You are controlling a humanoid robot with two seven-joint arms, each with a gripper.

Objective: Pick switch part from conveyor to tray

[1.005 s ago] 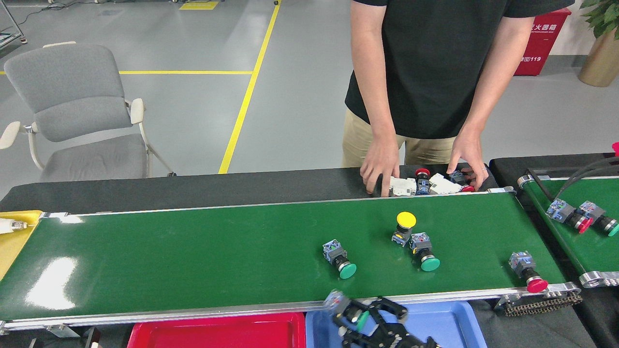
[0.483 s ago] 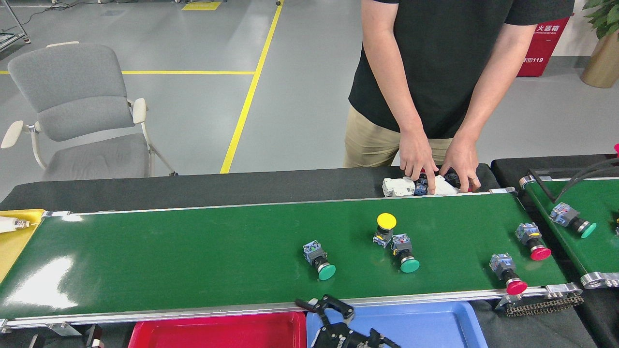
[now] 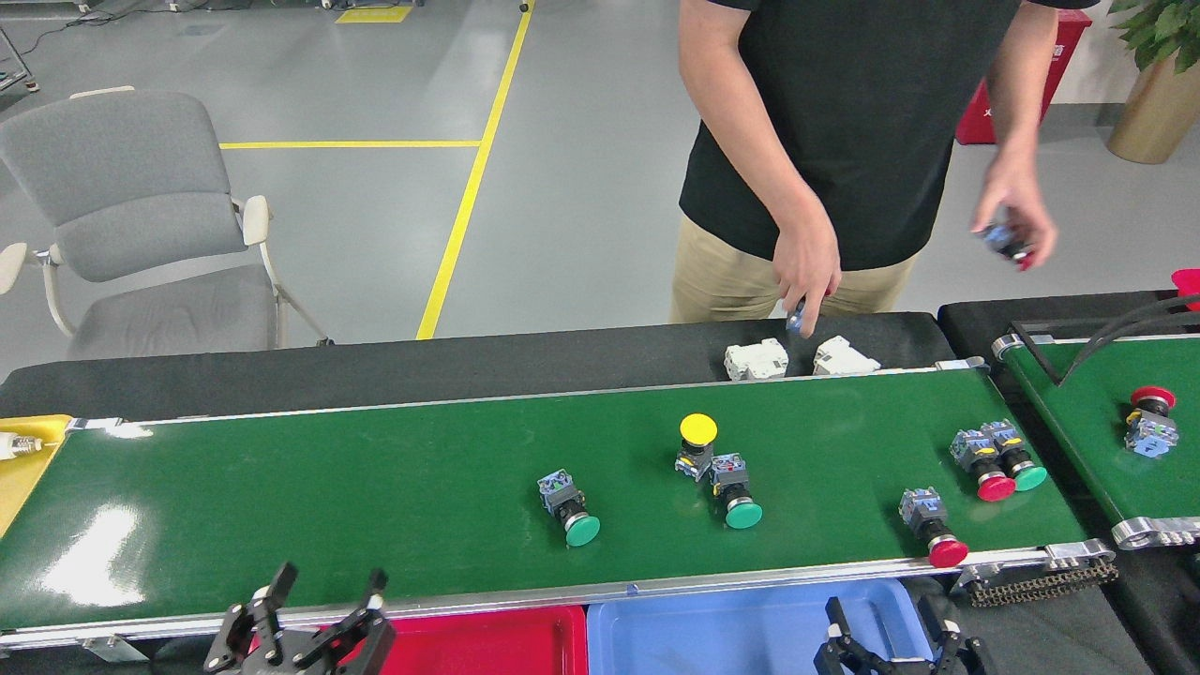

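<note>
Several switch parts lie on the long green conveyor (image 3: pixel 281 487): a green-capped one (image 3: pixel 569 507), a yellow-capped one (image 3: pixel 697 442) touching another green one (image 3: pixel 736 492), a red one (image 3: pixel 931 532) by the near rail, and a red (image 3: pixel 980 469) and green (image 3: pixel 1017 459) pair at the right end. A red tray (image 3: pixel 469 642) and a blue tray (image 3: pixel 731 623) sit below the near rail. My left gripper (image 3: pixel 328 586) stands open and empty over the near rail by the red tray. Over the blue tray's right end, my right gripper (image 3: pixel 886 621) is open and empty.
A person stands behind the belt with a small part in each hand (image 3: pixel 806 272). Two white blocks (image 3: pixel 755 359) lie on the black table by the far rail. A second green belt (image 3: pixel 1087 403) at the right carries a red switch (image 3: pixel 1151 422). A yellow tray (image 3: pixel 19 469) is at the left end.
The parts have travelled left along the belt and two more came on at the right. My right gripper let go of a green switch part and opened. The left gripper came into view. The person's hands lifted.
</note>
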